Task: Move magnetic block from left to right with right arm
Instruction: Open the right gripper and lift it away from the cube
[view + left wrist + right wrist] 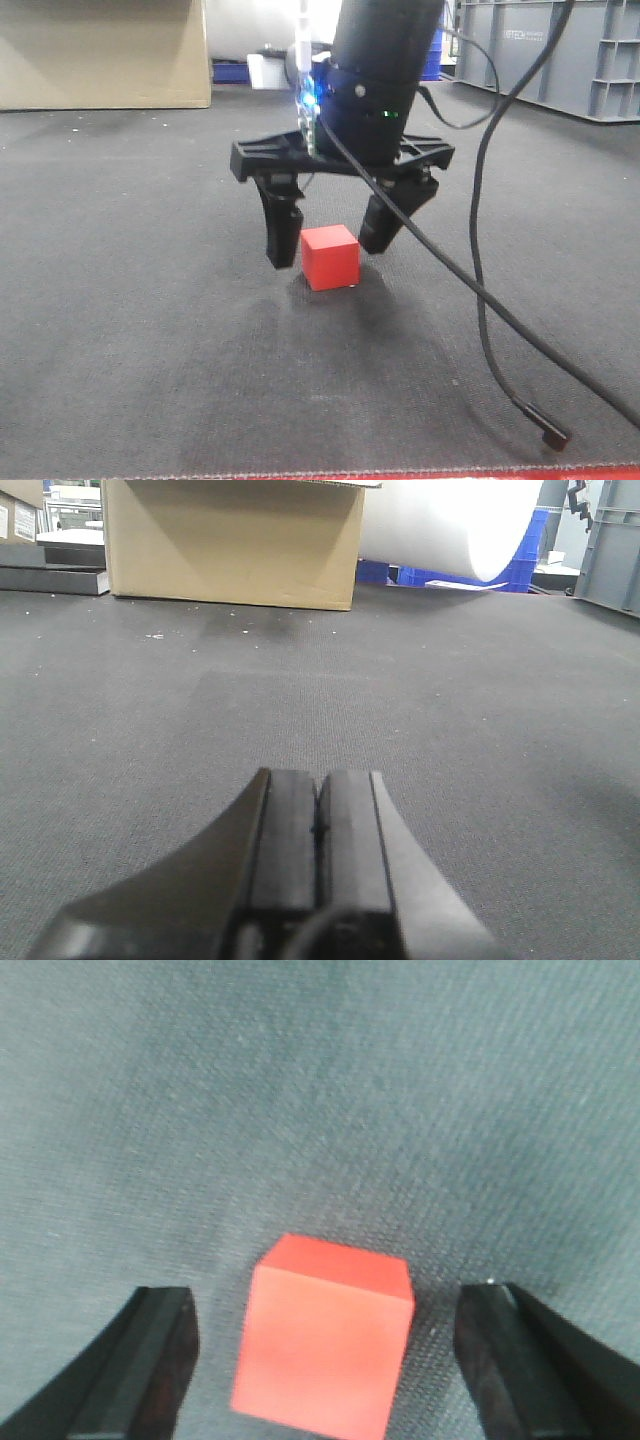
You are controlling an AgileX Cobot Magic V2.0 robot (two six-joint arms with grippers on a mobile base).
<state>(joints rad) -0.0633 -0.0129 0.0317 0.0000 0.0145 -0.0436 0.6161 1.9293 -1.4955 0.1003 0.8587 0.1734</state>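
Two black fingers (283,228) of the right end effector (333,238) stand spread apart either side of the magnetic block (330,257), which sits on the dark grey carpeted surface (130,300); from the wrist view a gap shows on both sides, though contact at the tips is hard to rule out. Left end effector (318,825) has its pads pressed together, holding nothing, well above the carpet

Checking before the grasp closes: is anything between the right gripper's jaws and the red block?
Nothing visible. The right gripper is open, with the magnetic block sitting on the grey mat between its jaws, a clear gap on each side. Only the dangling cable hangs nearby, off to one side.
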